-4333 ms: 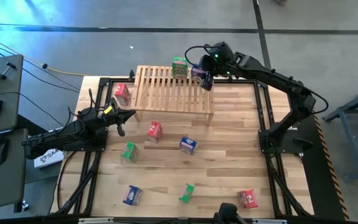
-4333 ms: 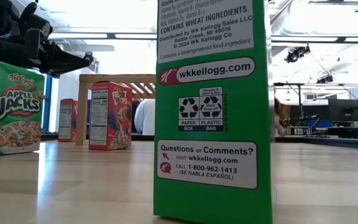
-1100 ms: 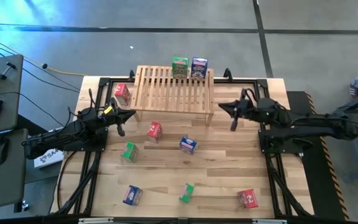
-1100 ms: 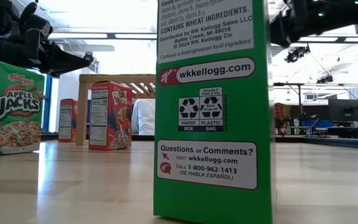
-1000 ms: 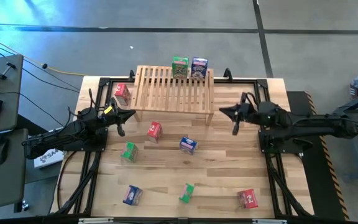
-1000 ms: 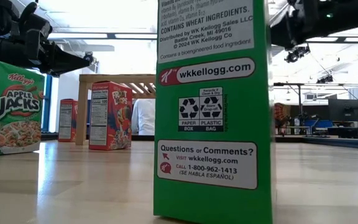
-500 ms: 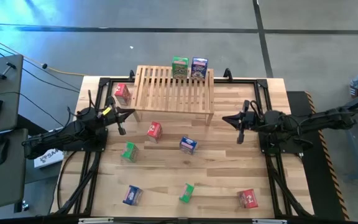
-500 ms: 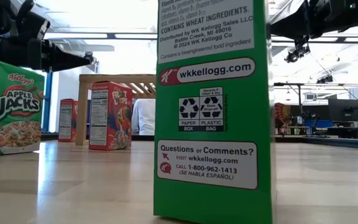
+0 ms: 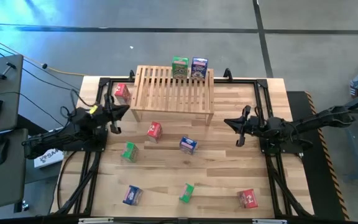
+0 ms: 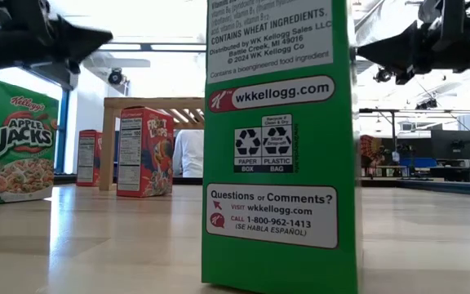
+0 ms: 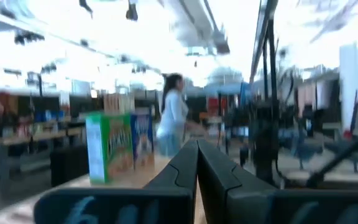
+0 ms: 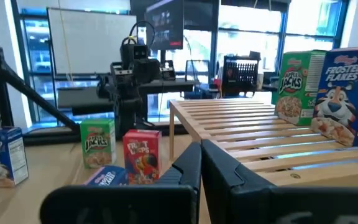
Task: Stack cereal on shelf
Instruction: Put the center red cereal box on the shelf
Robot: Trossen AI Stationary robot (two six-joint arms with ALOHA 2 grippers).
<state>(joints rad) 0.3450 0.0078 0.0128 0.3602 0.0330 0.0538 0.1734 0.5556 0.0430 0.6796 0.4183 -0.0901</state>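
The shelf [image 9: 173, 89] stands at the far middle of the tabletop [image 9: 229, 162], with a green cereal box [image 9: 179, 66] and a blue cereal box [image 9: 199, 67] side by side at its back edge. Seven more boxes stand scattered on the tabletop, among them a red box [image 9: 122, 93] just left of the shelf. The left gripper [image 9: 114, 115] hangs near that red box, jaws pressed together and empty. The right gripper [image 9: 237, 127] hovers right of the shelf, its jaws likewise shut on nothing.

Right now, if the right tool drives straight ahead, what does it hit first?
Likely neither the shelf nor the red cereal box beyond; it would pass above both.
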